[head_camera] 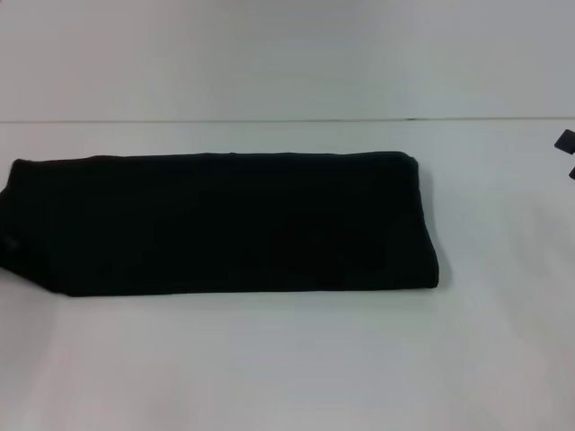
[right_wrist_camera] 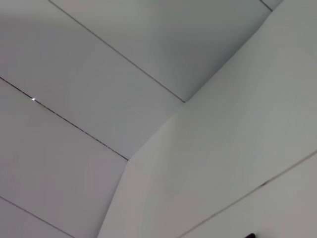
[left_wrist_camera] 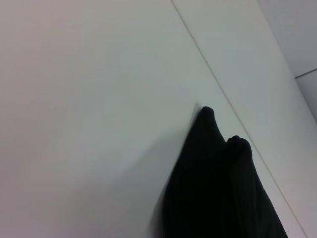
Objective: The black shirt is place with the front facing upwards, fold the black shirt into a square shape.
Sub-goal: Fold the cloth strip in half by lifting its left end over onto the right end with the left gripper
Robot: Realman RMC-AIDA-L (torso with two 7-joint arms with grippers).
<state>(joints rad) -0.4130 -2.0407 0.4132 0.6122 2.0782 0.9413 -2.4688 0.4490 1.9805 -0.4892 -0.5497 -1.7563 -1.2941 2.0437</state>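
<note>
Head view, black shirt (head_camera: pixel 225 223) folded long, white table (head_camera: pixel 287 359)

Large black cloth shirt (head_camera: pixel 225 223), matt, soft folded edges, no sheen. White flat table (head_camera: pixel 269 359) well left of right gripper (head_camera: pixel 566 153): smooth, slightly glossy. Gripper's dark tip looks like hard plastic.

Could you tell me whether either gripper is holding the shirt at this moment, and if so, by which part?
The left gripper is holding the shirt by its left end. The black shirt lies folded into a long band on the table; the right gripper is apart from it.
</note>
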